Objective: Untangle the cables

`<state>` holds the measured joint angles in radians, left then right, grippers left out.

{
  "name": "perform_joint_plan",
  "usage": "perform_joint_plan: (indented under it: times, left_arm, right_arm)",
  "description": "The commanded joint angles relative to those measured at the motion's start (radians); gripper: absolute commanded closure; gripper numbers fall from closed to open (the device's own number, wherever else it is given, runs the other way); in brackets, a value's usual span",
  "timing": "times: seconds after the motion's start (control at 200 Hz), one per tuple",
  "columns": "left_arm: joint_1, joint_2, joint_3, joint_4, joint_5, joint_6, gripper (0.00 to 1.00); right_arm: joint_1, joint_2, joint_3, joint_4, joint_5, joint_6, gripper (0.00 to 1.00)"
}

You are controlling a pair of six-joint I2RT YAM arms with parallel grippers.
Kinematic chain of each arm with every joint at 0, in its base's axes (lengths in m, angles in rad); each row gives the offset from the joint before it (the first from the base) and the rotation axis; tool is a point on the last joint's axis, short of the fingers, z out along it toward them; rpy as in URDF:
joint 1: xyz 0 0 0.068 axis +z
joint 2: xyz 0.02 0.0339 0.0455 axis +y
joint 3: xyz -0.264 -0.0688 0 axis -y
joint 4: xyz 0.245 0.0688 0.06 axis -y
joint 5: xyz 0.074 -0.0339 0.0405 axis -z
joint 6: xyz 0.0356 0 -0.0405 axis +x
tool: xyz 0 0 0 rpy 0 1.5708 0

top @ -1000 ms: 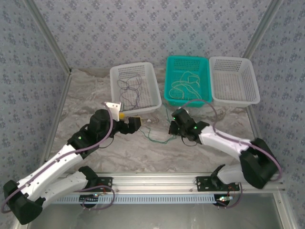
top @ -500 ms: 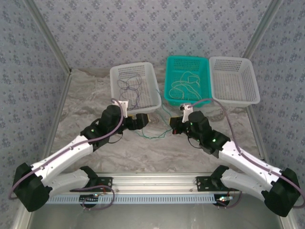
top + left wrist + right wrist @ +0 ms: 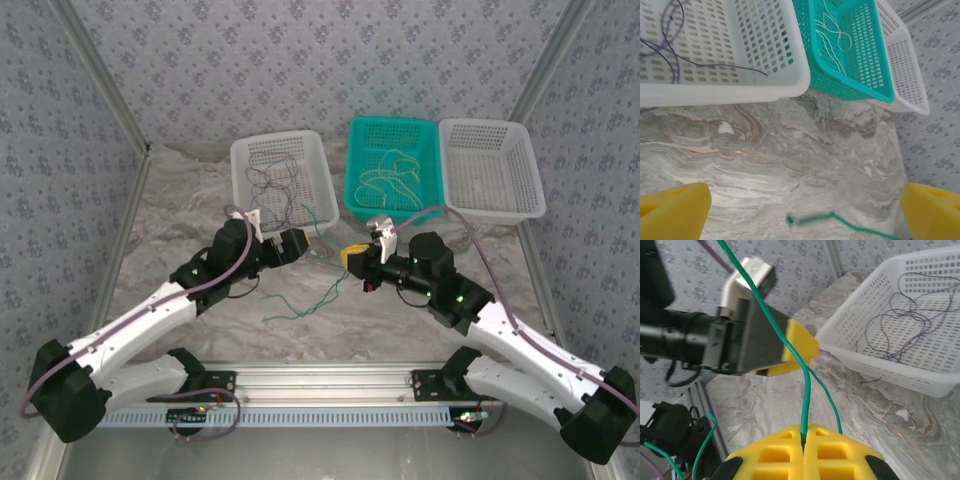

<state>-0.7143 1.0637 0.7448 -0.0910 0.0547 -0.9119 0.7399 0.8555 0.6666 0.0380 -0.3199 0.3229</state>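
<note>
Evidently the sorting is partway done, with one green strand in hand. Leftmost, the left jaws stand wide apart, their yellow pads (image 3: 675,210) empty, well above the marbled desk (image 3: 180,230). Just beyond sits a white basket (image 3: 275,138) of latticed plastic holding the thin, squiggly purple cables (image 3: 275,185). The green cable (image 3: 806,400), a limp wire, trails across the desk and rises into the right jaws, which are clamped together on it. Further right, a teal basket (image 3: 352,170) holds the pale cream cables (image 3: 390,178); a second white basket (image 3: 492,214) stands last. Next, I judge, the green strand needs lifting free and carrying to a basket of its own
</note>
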Motion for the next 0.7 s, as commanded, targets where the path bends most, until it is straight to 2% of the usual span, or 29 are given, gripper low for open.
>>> perform_joint_plan:
  times: [0.0,0.08,0.12,0.285,0.395,0.475,0.535,0.585,0.695]
  left_arm:
    - [0.004,0.049,-0.028,0.121,0.088,-0.131,0.03]
    - [0.003,0.086,-0.048,0.205,0.123,-0.185,0.04]
    - [0.003,0.101,-0.056,0.241,0.137,-0.203,0.11]
    - [0.003,0.109,-0.060,0.272,0.127,-0.206,0.71]
    - [0.003,0.070,-0.065,0.231,0.084,-0.159,1.00]
    - [0.003,0.012,-0.077,0.175,0.025,-0.114,1.00]
    - [0.003,-0.048,-0.085,0.095,-0.050,-0.084,1.00]
    - [0.003,-0.106,-0.086,0.009,-0.132,-0.057,1.00]
    - [0.006,-0.234,-0.094,-0.177,-0.311,-0.023,1.00]
  right_arm:
    - [0.004,-0.012,0.042,0.041,-0.070,-0.027,1.00]
    - [0.010,-0.010,0.040,0.065,-0.077,-0.014,1.00]
    - [0.012,-0.010,0.039,0.072,-0.076,-0.008,1.00]
    - [0.021,-0.009,0.020,0.068,-0.027,0.000,1.00]
    - [0.021,-0.018,-0.005,0.067,0.022,0.010,1.00]
    - [0.018,-0.038,-0.023,0.050,0.096,0.014,1.00]
    - [0.012,-0.060,-0.035,0.019,0.205,0.029,1.00]
    - [-0.005,-0.079,-0.045,-0.018,0.286,0.051,1.00]
    - [-0.072,-0.138,-0.084,-0.055,0.378,0.117,1.00]
